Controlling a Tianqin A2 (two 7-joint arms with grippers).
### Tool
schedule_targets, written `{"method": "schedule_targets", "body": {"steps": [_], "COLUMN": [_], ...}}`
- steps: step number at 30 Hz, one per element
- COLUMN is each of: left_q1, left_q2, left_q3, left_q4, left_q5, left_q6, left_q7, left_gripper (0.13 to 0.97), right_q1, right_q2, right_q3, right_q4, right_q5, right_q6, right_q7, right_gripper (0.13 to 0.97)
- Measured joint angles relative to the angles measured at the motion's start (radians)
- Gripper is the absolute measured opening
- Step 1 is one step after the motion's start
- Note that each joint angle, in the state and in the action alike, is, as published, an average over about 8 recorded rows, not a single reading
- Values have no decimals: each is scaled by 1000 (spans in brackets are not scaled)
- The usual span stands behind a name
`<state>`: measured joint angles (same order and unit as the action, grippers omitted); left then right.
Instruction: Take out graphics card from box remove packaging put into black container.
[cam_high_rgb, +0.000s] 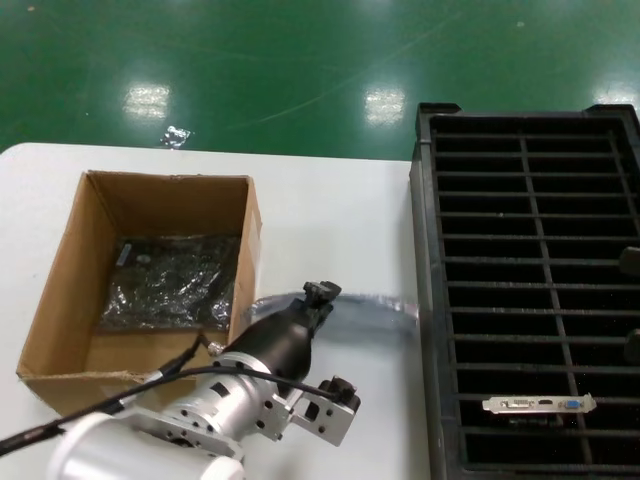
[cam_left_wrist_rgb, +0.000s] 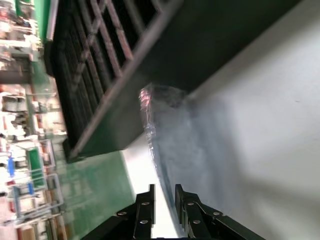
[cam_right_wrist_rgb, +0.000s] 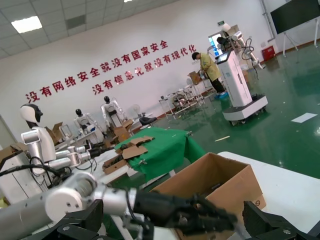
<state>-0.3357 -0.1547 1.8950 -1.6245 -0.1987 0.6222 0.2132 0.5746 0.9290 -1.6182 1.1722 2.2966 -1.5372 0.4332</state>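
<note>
The brown box (cam_high_rgb: 60, 290) stands at the table's left, with a dark card in a shiny bag (cam_high_rgb: 175, 280) on its floor. An empty translucent packaging bag (cam_high_rgb: 375, 303) lies on the table between the box and the black container (cam_high_rgb: 425, 300). My left gripper (cam_high_rgb: 320, 292) sits near the middle of that bag's far edge. In the left wrist view the left gripper (cam_left_wrist_rgb: 165, 202) has a narrow gap between its fingers, and the bag (cam_left_wrist_rgb: 195, 150) has its edge just inside it. A graphics card (cam_high_rgb: 540, 404) stands in a near slot. My right gripper (cam_right_wrist_rgb: 165, 230) is open and empty.
The black container (cam_left_wrist_rgb: 100, 75) fills the table's right side and its slatted wall rises just past the bag. White table (cam_high_rgb: 330, 220) lies between box and container. The box (cam_right_wrist_rgb: 220, 175) also shows in the right wrist view. Green floor lies beyond the table.
</note>
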Motion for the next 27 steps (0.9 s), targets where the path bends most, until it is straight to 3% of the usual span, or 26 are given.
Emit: {"method": "schedule_targets", "body": {"steps": [6, 11, 13, 18, 20, 27], "left_q1": [7, 13, 20, 38, 43, 61], "left_q2": [-73, -135, -150, -164, -165, -163], "left_q3": [-16, -85, -122, -182, -187, -185], "left_q4": [-179, -309, -340, -364, -360, -330], "left_q5": [-71, -125, -140, -168, -186, -290], "left_q6": [91, 121, 116, 94, 84, 32], "left_q7": [4, -14, -25, -46, -48, -56], "left_gripper": [275, 288, 332, 441, 463, 652], "right_q1": [0, 0, 0, -6, -13, -55], "right_q2": [0, 0, 0, -7, -14, -60], "right_q3": [0, 0, 0, 0, 0, 2], "right_q4": [0, 0, 0, 4, 10, 41], "right_q5": [0, 0, 0, -5, -11, -47], "right_q6": [0, 0, 0, 17, 36, 146], "right_q7": [0, 0, 0, -5, -10, -41], "right_gripper": [966, 966, 966, 966, 966, 966]}}
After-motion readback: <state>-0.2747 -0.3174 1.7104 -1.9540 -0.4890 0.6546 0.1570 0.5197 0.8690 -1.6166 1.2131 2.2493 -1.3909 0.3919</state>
